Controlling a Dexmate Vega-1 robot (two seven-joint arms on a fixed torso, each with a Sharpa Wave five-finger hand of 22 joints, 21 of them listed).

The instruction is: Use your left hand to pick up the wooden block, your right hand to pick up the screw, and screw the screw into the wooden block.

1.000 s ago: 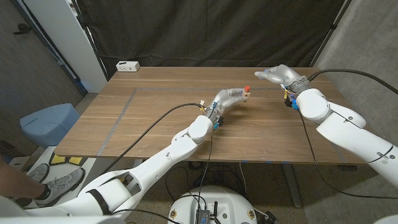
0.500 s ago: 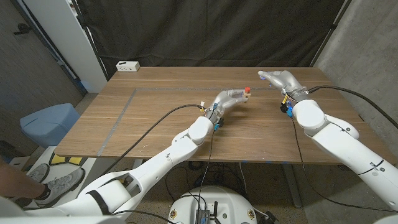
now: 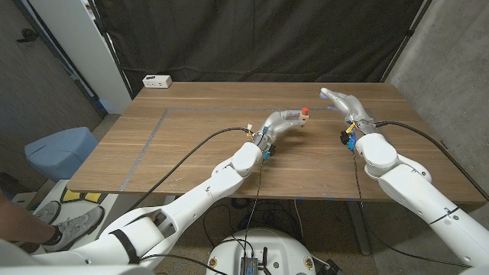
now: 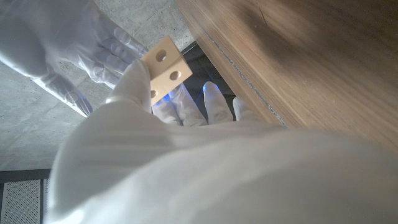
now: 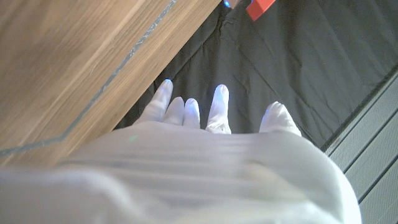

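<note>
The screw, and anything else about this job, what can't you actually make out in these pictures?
- Screw: head view shows a small red thing at the left hand, too small to identify.
- Wooden block: left wrist view, lower part hidden by the hand's fingers holding it.
- Red object: right wrist view, cut off by the picture's edge.
- Right hand: its palm side is hidden.

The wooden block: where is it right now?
In the head view the wooden block is just right of the table's middle, held in the left hand, with the right hand close by on its right.
</note>
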